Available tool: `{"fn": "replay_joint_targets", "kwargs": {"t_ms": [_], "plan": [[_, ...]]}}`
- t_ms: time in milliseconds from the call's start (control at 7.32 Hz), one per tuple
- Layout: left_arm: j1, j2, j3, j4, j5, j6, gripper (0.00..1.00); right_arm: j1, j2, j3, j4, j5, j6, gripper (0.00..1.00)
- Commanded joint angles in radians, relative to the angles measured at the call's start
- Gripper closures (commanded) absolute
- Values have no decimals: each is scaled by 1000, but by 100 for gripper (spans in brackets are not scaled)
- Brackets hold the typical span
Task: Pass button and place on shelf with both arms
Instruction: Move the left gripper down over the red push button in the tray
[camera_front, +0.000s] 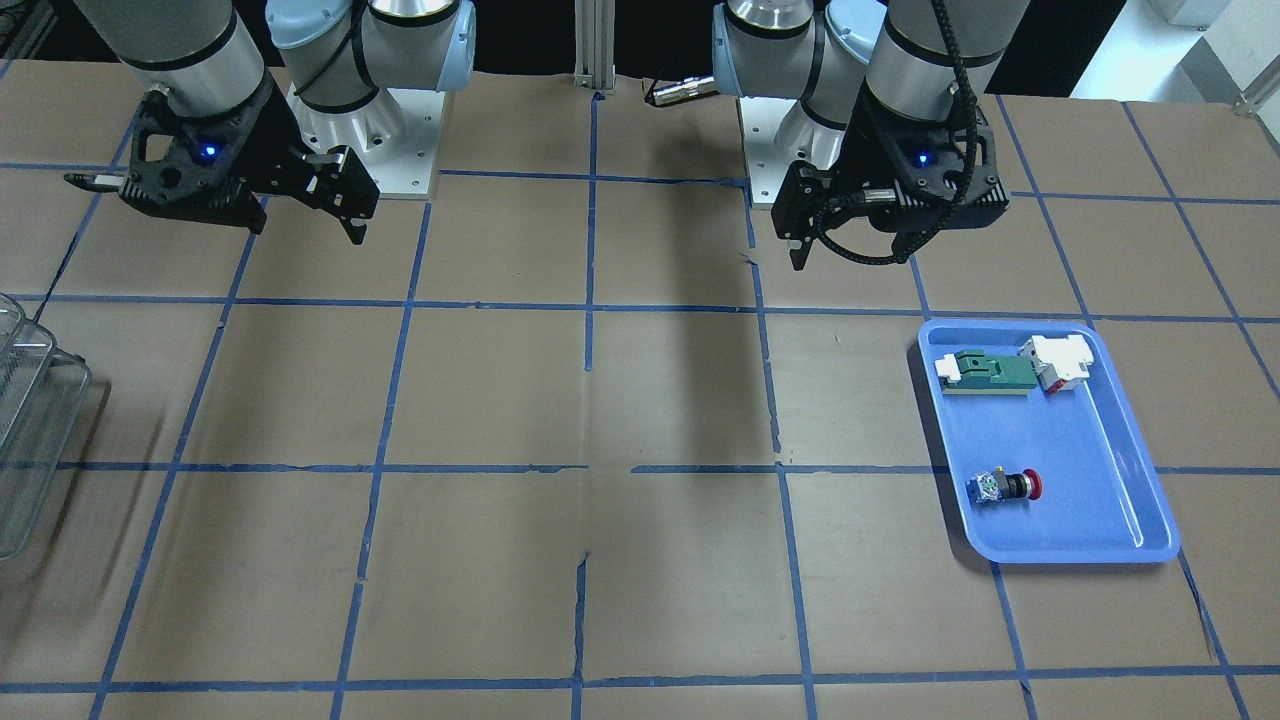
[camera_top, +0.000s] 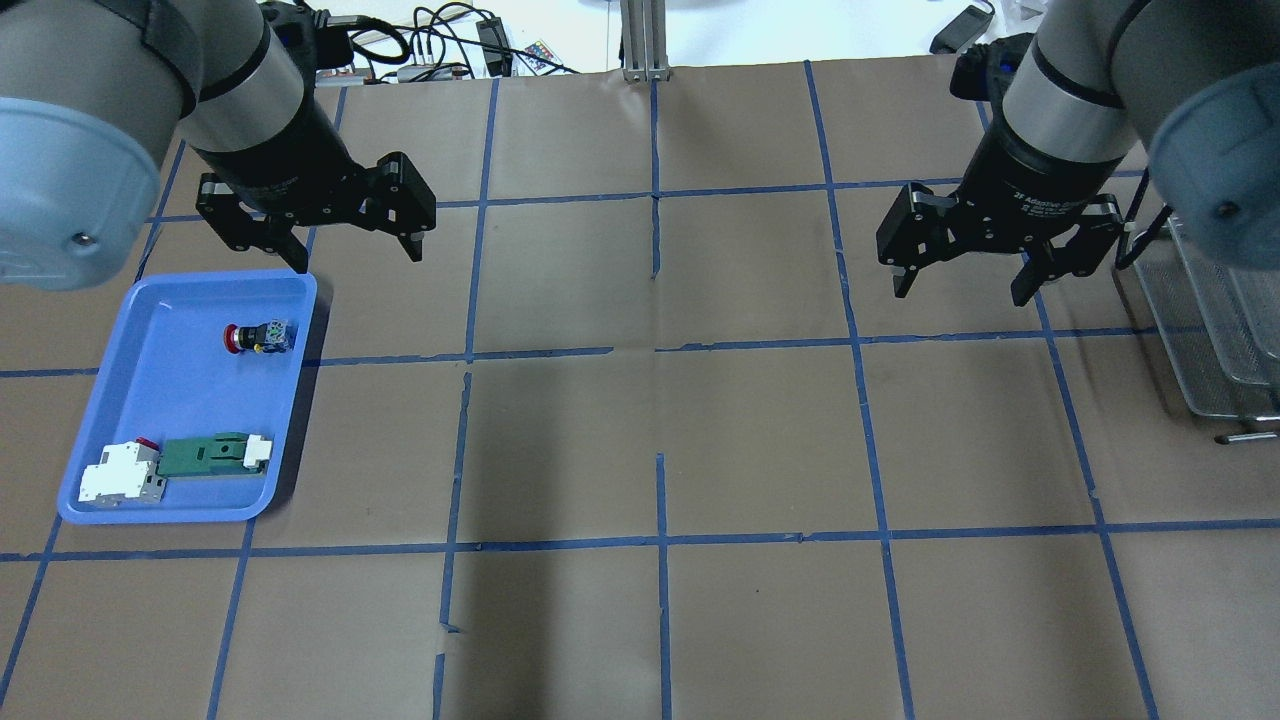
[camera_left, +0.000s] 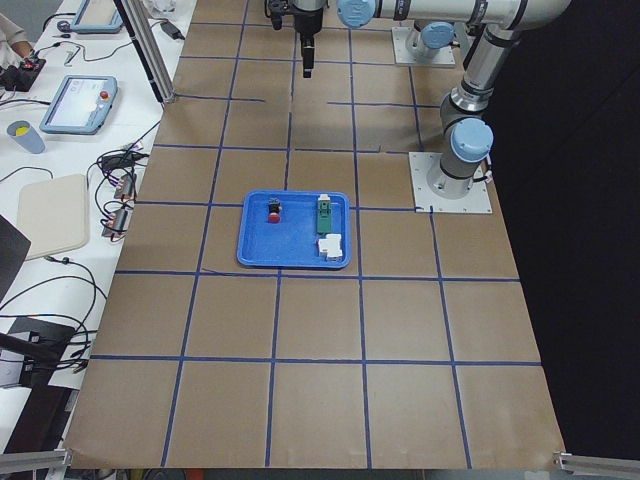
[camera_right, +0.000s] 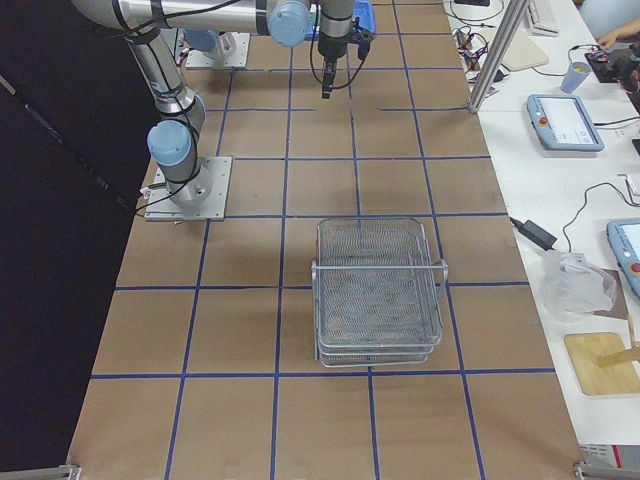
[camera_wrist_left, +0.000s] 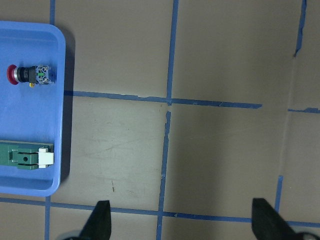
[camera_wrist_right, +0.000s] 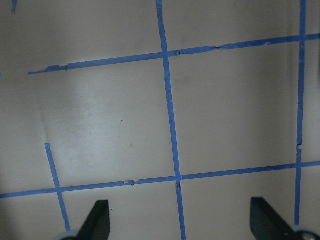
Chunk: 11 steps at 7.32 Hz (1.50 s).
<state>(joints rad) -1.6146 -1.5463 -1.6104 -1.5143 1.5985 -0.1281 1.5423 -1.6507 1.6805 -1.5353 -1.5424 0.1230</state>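
Note:
The button (camera_top: 257, 337), with its red head, black collar and blue-and-white back, lies on its side in the blue tray (camera_top: 150, 300). It also shows in the front view (camera_front: 1005, 487) and the left wrist view (camera_wrist_left: 30, 74). My left gripper (camera_top: 358, 255) is open and empty, hovering just beyond the tray's far right corner. My right gripper (camera_top: 958, 293) is open and empty, hovering over the table left of the wire shelf (camera_top: 1210, 320). The shelf (camera_right: 378, 290) stands at the table's right end, nothing visible on it.
A green-and-white flat part (camera_top: 210, 453) and a white-and-red block (camera_top: 120, 472) lie at the tray's near end. Brown paper with blue tape lines covers the table (camera_top: 660, 430). Cables and devices lie past the far edge.

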Motion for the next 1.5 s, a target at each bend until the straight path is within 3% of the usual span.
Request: {"fn": "replay_joint_targets", "kwargs": {"t_ms": [0, 273, 547, 820, 1230, 1367], "plan": [[5, 2, -12, 0, -6, 11, 0, 33, -59, 20, 9, -5, 72, 0], [65, -11, -14, 11, -9, 294, 0, 62, -78, 11, 9, -10, 78, 0], [203, -43, -37, 32, -11, 581, 0, 62, -109, 22, 12, -11, 78, 0], [362, -99, -58, 130, -17, 897, 0, 62, -118, 24, 17, -10, 70, 0], [537, -220, -59, 141, -77, 1450, 0, 61, -119, 24, 29, -16, 78, 0], [600, -277, -57, 141, -141, 1607, 0, 53, -118, 27, 46, -60, 64, 0]]}}
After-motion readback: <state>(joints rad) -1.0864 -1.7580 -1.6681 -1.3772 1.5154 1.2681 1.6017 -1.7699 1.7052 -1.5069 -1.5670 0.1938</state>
